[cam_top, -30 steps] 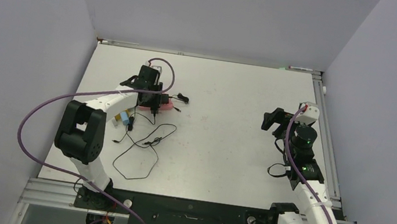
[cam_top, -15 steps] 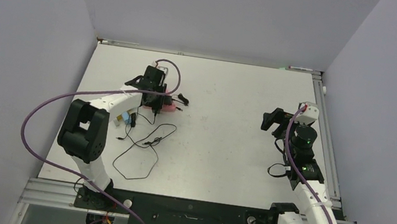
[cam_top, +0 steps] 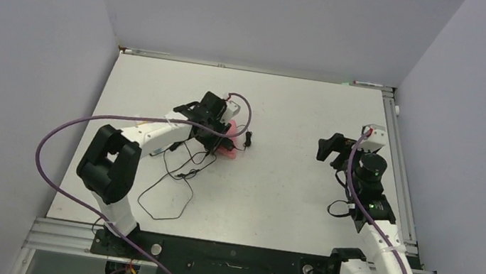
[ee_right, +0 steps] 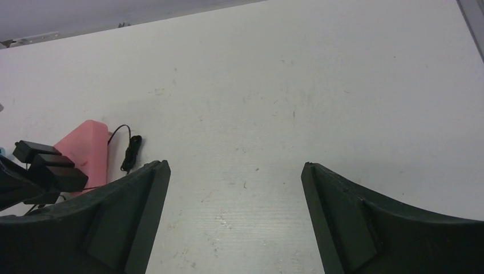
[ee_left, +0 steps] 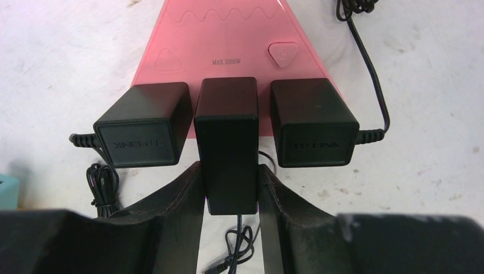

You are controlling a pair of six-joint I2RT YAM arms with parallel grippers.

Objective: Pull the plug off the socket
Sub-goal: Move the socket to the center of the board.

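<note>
Right now your left gripper (ee_left: 230, 177) is clamped on the middle plug (ee_left: 226, 125), one finger on each side of its black body. You are at the grasp-made stage, with the pull not yet done. That plug looks seated in the pink socket strip (ee_left: 228, 34), between two neighbouring adapters, on the table's (cam_top: 290, 187) left half. Your right gripper (ee_right: 234, 166) hangs wide open, well apart, holding nothing. Next, I judge, you need a straight pull back along the plug's axis. The light strip may drag along unless something pins it.

1 high overhead view, 2 low wrist views (left near, right far), pink socket (ee_left: 228, 34) common
</note>
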